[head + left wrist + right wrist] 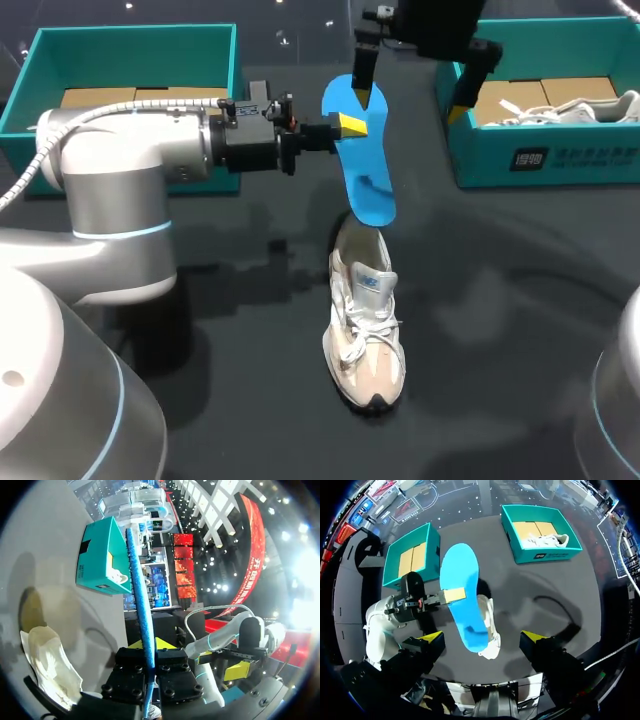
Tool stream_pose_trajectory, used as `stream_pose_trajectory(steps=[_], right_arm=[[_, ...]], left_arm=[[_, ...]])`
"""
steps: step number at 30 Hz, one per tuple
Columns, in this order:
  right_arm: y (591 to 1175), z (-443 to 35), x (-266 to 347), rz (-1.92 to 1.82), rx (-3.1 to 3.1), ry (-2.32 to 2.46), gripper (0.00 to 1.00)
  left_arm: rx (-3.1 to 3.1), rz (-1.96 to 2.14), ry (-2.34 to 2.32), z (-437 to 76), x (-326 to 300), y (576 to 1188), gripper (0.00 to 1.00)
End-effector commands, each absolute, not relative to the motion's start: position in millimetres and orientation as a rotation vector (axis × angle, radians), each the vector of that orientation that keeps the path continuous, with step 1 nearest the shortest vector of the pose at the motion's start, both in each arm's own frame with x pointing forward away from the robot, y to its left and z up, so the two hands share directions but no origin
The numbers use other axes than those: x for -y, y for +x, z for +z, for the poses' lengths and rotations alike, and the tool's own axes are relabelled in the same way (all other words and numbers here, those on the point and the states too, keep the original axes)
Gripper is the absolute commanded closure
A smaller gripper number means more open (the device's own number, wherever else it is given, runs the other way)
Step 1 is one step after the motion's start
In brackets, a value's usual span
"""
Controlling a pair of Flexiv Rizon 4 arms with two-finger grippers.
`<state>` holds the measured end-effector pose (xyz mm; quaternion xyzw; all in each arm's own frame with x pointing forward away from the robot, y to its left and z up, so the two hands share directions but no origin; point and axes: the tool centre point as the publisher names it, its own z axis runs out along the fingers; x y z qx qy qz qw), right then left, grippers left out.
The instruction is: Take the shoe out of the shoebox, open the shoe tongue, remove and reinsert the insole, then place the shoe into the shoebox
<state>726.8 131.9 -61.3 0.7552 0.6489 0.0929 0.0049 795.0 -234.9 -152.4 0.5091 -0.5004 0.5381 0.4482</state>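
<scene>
– Over mid-table: L gripper [348, 125] status?
– Clamped on blue insole [362, 165], whose low end is at heel of shoe [365, 330]. Shoe upright on table [520, 330].
– R gripper [411, 102]?
– Fingers wide apart, empty, up over insole.

- The left arm [130, 150] comes in from the left side and lies level over the table, its wrist stretched toward the middle.
- The left gripper [348, 125] has its yellow tips pressed on both faces of the blue insole [362, 175] — a firm pinch at mid-length, seen edge-on in its own wrist view.
- The right gripper [413, 88] hangs at the far side, fingers pointing down — spread wide apart.
</scene>
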Motion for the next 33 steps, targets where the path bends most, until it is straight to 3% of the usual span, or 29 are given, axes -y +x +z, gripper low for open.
stream_pose_trajectory(steps=[1, 33], right_arm=[[728, -75, -108, 0.763, -2.161, 2.51, 0.0], [736, -121, -95, 1.649, -2.206, 2.65, 0.0]], left_arm=[[1.238, 1.333, 1.262, -153, 236, 795, 1.0], [1.238, 1.333, 1.262, -153, 236, 795, 1.0]])
